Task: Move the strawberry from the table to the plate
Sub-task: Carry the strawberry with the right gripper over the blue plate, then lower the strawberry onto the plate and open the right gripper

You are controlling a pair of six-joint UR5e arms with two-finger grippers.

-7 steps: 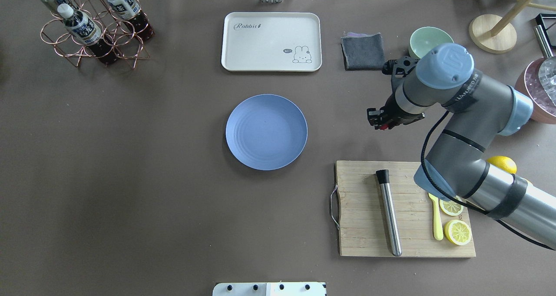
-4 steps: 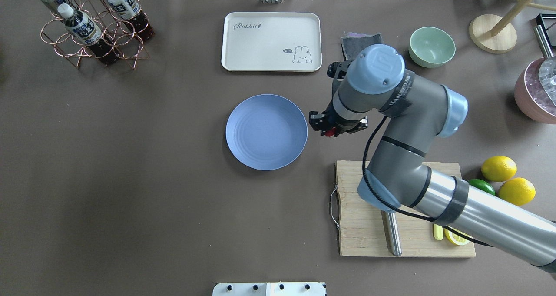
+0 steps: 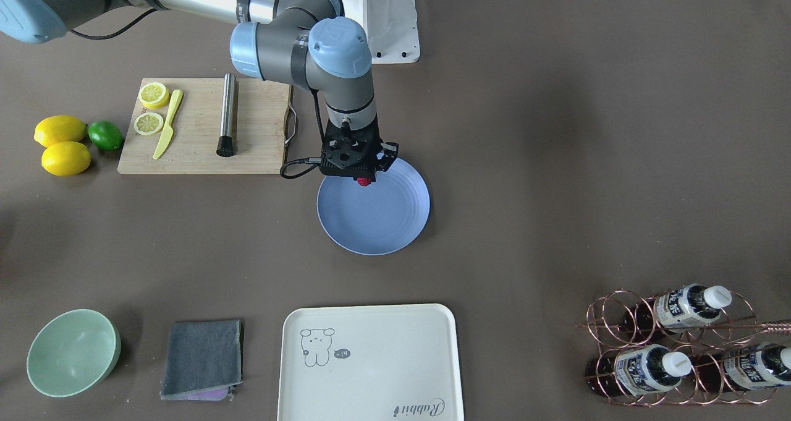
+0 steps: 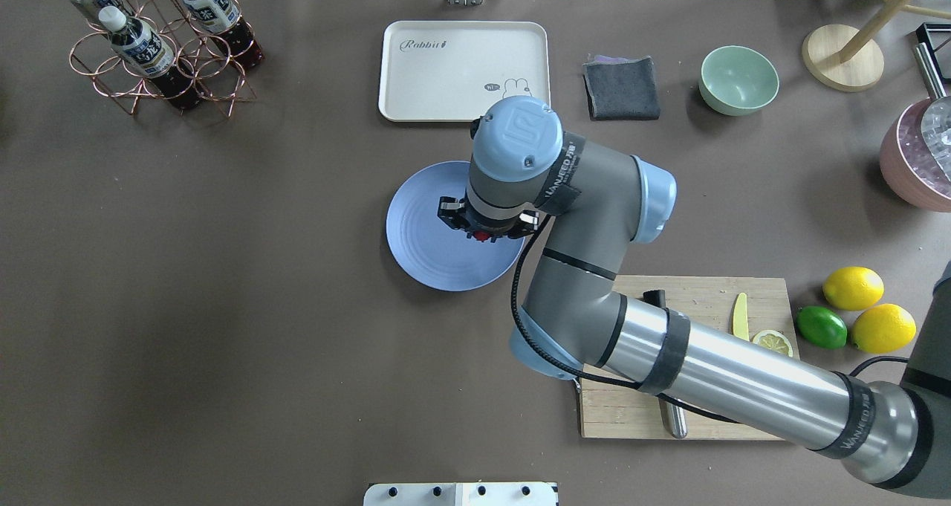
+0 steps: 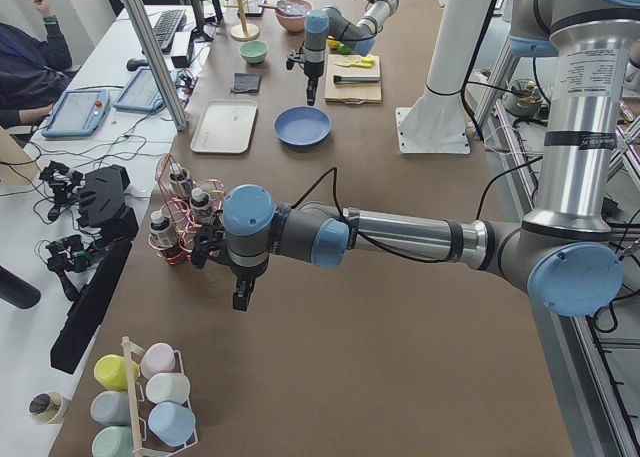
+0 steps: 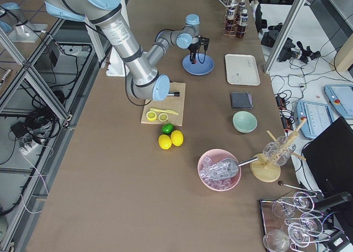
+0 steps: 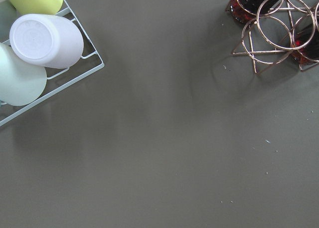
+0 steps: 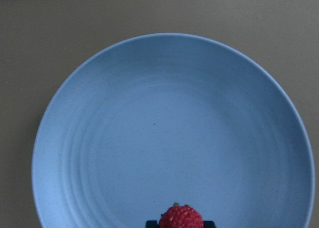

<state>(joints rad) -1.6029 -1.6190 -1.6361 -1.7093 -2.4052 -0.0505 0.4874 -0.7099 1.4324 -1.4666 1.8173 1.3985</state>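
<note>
A small red strawberry [image 4: 482, 235] hangs over the right part of the round blue plate [image 4: 420, 231], with my right gripper [image 4: 482, 232] shut on it. The front view shows the strawberry [image 3: 365, 181] at the plate's [image 3: 377, 220] near-robot edge. In the right wrist view the strawberry [image 8: 181, 218] sits at the bottom edge, above the plate [image 8: 169, 123], which holds nothing else. The brown-grey table [image 4: 223, 328] lies under everything. My left gripper [image 5: 240, 299] shows only in the exterior left view, near a bottle rack; I cannot tell whether it is open or shut.
A cream tray [image 4: 461, 60], a grey cloth [image 4: 621, 88] and a green bowl [image 4: 738, 79] stand behind the plate. A cutting board [image 4: 713, 298] with a knife and a lemon slice lies under my right arm. Lemons [image 4: 853, 287] and a lime are at the right, a bottle rack [image 4: 160, 53] at the far left.
My right arm has swung left with the strawberry, from beside the green bowl to above the plate's right part.
</note>
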